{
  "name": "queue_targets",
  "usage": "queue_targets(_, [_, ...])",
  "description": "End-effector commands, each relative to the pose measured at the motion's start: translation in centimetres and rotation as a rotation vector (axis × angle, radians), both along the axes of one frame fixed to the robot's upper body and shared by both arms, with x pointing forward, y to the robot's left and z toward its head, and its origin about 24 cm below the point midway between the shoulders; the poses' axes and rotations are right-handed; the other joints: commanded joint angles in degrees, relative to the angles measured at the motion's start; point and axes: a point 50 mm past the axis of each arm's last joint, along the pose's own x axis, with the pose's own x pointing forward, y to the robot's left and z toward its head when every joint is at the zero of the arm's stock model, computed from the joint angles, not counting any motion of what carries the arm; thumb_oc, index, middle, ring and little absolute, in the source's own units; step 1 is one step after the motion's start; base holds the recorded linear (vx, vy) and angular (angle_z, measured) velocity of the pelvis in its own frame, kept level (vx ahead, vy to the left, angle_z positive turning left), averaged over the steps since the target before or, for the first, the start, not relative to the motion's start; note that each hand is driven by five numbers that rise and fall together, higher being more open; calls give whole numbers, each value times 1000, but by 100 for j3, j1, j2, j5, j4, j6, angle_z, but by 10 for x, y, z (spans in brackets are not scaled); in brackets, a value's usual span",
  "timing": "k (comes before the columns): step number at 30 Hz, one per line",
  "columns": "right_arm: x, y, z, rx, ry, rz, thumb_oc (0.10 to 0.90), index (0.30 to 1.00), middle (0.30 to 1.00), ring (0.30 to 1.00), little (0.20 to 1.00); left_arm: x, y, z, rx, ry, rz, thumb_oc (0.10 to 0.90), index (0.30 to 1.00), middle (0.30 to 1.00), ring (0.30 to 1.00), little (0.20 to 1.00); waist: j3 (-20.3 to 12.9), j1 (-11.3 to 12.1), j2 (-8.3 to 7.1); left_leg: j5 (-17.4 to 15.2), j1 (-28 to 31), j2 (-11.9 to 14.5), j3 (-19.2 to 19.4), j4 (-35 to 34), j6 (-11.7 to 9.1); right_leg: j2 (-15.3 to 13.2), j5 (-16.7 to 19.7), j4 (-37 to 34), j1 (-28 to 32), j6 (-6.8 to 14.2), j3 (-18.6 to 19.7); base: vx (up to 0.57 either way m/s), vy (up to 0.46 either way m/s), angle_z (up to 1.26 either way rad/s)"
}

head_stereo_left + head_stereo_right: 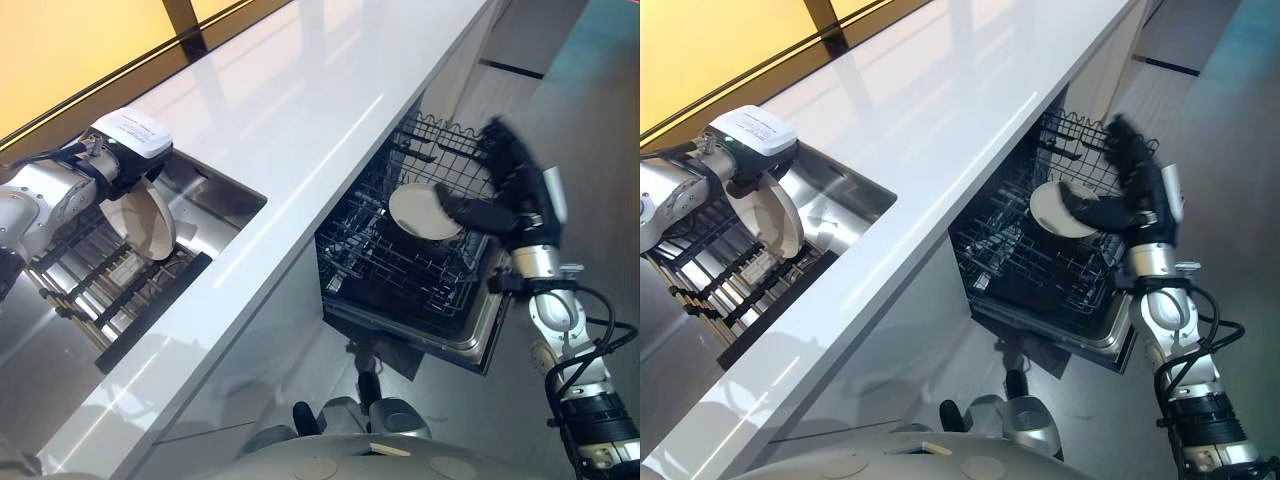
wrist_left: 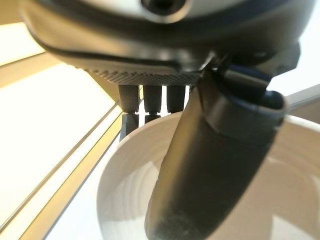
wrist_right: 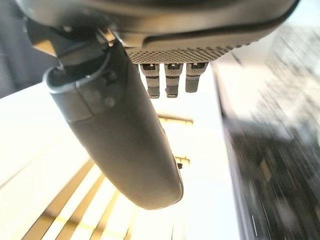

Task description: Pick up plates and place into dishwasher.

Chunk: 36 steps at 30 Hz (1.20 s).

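My left hand [image 1: 122, 168] holds a white plate [image 1: 152, 222] upright over the dish rack [image 1: 105, 292] in the sink. In the left wrist view its thumb [image 2: 200, 170] presses the plate's face [image 2: 125, 200], and the fingers curl behind the rim. A second white plate [image 1: 420, 212] lies tilted in the pulled-out dishwasher rack [image 1: 395, 272]. Above that plate's right edge hovers my right hand [image 1: 508, 180], its thumb reaching across the rim. The right wrist view shows the thumb [image 3: 125, 145] and straight fingers [image 3: 167, 80] with nothing between them.
A long white counter [image 1: 320, 90] runs between the steel sink [image 1: 215, 195] and the dishwasher. The wire rack sticks out over the grey floor [image 1: 590, 110], with the dishwasher's front edge [image 1: 465, 342] below it. A window band lies beyond the counter.
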Motion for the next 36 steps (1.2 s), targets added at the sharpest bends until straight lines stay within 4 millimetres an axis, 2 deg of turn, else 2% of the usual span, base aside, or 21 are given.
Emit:
queue_targets(1, [-16, 19, 96, -151, -492, 42, 800, 900, 900, 900, 900, -13, 18, 80, -20, -361, 35, 100, 300, 300, 300, 200, -605, 159, 126, -818, -174, -196, -638, 344, -42, 119, -546, 259, 65, 360, -547, 22, -69, 20])
queue_targets(4, [-17, 23, 107, -188, -537, 33, 800, 900, 900, 900, 900, -17, 12, 86, -60, -411, -16, 100, 300, 300, 300, 200, -642, 283, 95, -791, -179, -174, -721, 349, -72, 119, -593, 260, 130, 321, -676, 16, -57, 23])
queue_targets(8, [-17, 30, 112, -221, -518, 131, 800, 900, 900, 900, 900, -29, 9, 99, -138, -511, -90, 100, 300, 300, 300, 200, -714, 457, 52, -734, -187, -141, -842, 321, -126, 110, -667, 268, 207, 279, -875, 14, -55, 24])
queue_targets(15, [-7, 50, 109, -281, -405, 283, 800, 900, 900, 900, 900, -47, -1, 121, -221, -697, -218, 100, 300, 300, 300, 200, -822, 679, 19, -595, -193, -86, -1014, 185, -233, 90, -743, 224, 315, 209, -1198, -2, -47, 26])
queue_targets(19, [1, 61, 103, -255, -322, 386, 800, 900, 900, 900, 900, -60, -12, 137, -238, -821, -313, 100, 300, 300, 300, 200, -884, 816, -2, -522, -197, -52, -1097, 101, -308, 66, -767, 176, 374, 192, -1367, -26, -45, 34])
queue_targets(22, [6, 74, 94, -224, -264, 467, 800, 900, 900, 900, 900, -69, -26, 144, -317, -888, -410, 100, 300, 300, 300, 200, -909, 896, -4, -484, -215, -31, -1143, 81, -352, 47, -788, 167, 399, 177, -1481, -28, -38, 31])
queue_targets(30, [17, 105, 75, -222, -164, 580, 800, 900, 900, 900, 900, -72, -48, 142, -480, -943, -555, 100, 300, 300, 300, 200, -940, 1002, -37, -442, -243, -20, -1264, 69, -396, 30, -834, 183, 433, 151, -1582, -17, -29, 18])
queue_targets(36, [21, 137, 63, -295, -140, 634, 800, 900, 900, 900, 900, -65, -73, 129, -718, -885, -658, 100, 300, 300, 300, 200, -947, 1021, -47, -424, -234, -15, -1313, 57, -424, 39, -850, 167, 469, 135, -1575, -4, -18, 10])
